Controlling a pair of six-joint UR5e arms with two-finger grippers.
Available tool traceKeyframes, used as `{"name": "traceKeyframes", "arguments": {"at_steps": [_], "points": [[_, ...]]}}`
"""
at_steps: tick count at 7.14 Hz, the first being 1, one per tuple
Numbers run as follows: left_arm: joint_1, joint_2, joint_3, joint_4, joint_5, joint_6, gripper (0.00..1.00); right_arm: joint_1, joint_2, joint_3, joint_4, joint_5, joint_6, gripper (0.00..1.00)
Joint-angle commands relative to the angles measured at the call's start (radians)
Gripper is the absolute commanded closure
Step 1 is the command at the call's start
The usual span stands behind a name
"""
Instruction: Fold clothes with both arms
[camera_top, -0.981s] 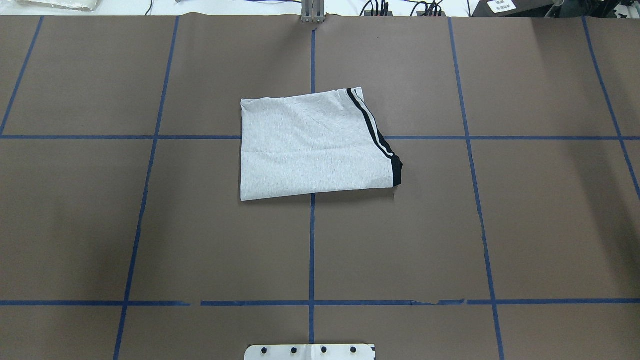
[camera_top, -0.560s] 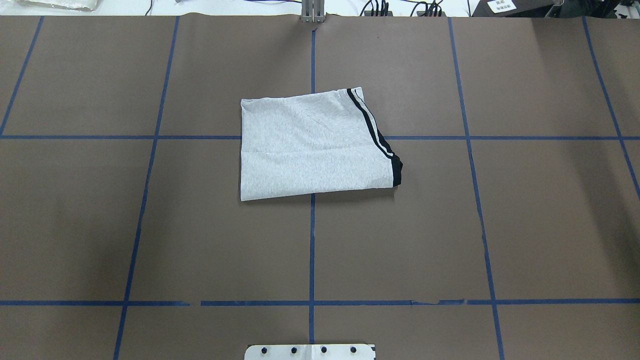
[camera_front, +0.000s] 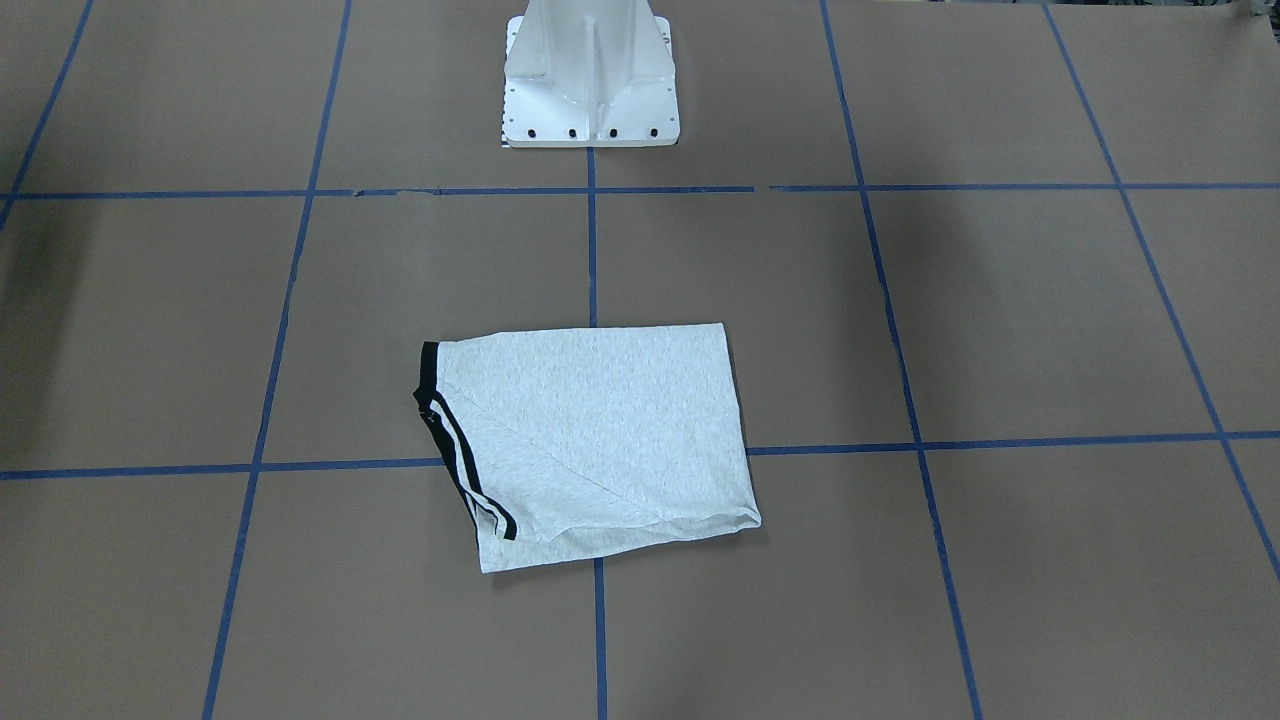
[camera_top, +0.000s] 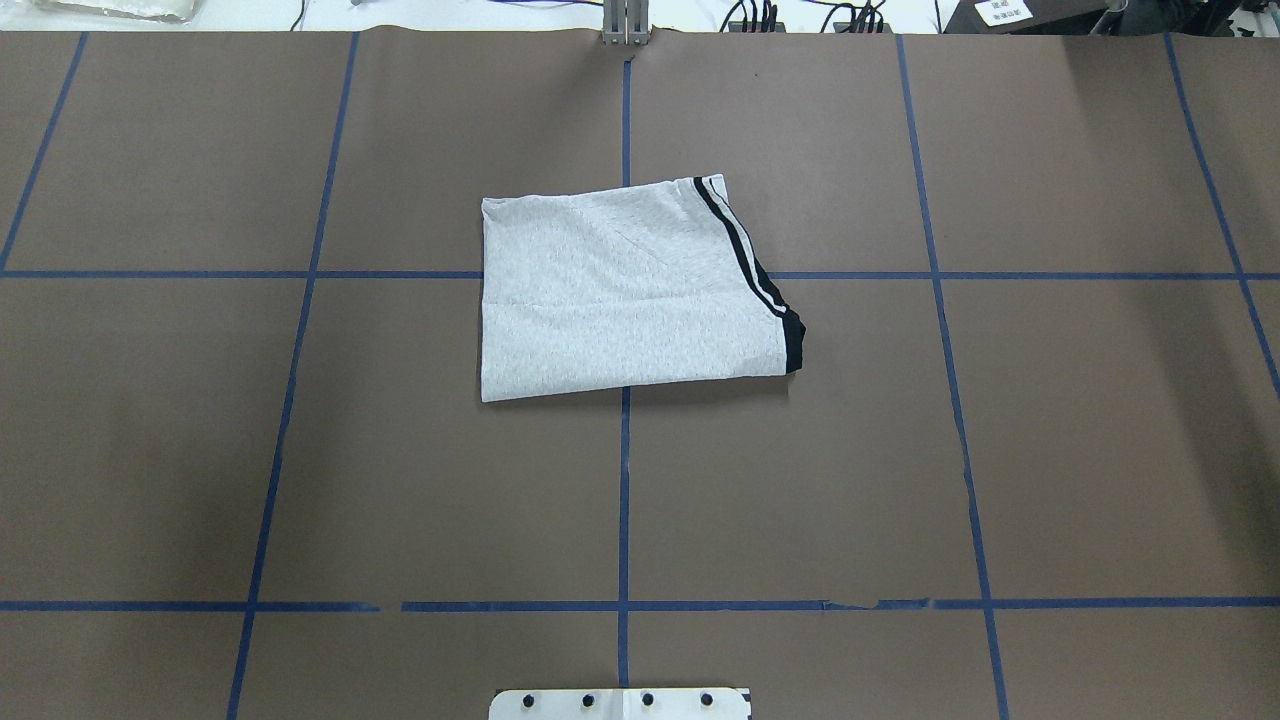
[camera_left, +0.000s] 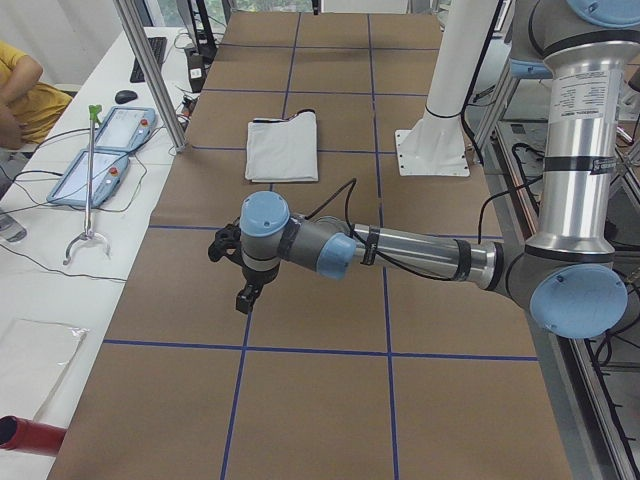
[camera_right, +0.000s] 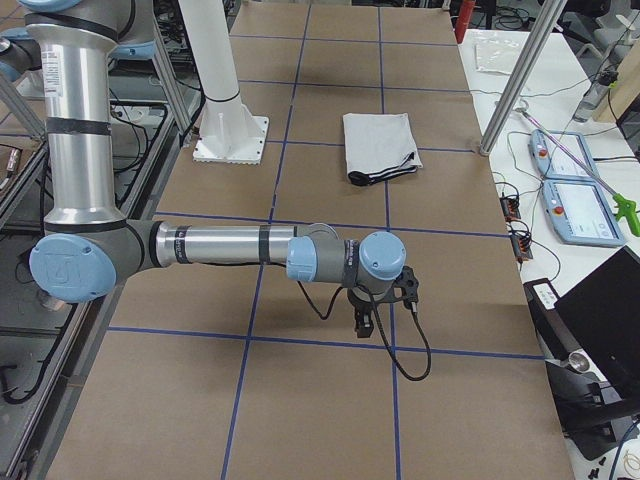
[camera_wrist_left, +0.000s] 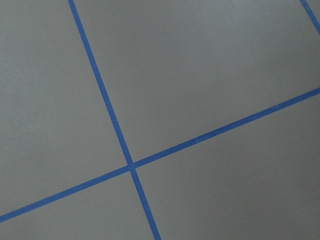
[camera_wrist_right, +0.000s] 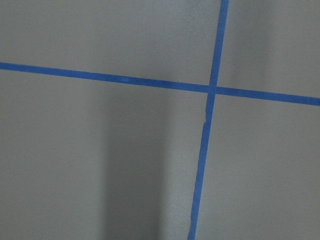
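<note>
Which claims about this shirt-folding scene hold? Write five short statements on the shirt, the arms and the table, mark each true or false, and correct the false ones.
1. The T-shirt lies folded flat on the table. True.
2. One pincer is clamped on the shirt. False: the left pincer and the right pincer both hang over bare table well away from it.
3. The black-and-white stripes run along the shirt's edge on the robot's right. True.
4. A cartoon print faces up. False: only plain grey cloth and the stripes show.
5. Blue tape lines divide the brown table into a grid. True.
</note>
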Motion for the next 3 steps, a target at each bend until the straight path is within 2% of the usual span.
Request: {"name": "traceKeyframes", "arguments": {"at_steps": [1,3], "points": [[0.000,0.000,-0.003,0.000,0.000,-0.001,0.00,0.000,0.000,0.000,0.000,0.000,-0.001,0.00],[0.000,-0.003,-0.015,0.000,-0.002,-0.004,0.00,0.000,0.000,0.001,0.000,0.000,0.000,0.00]]}}
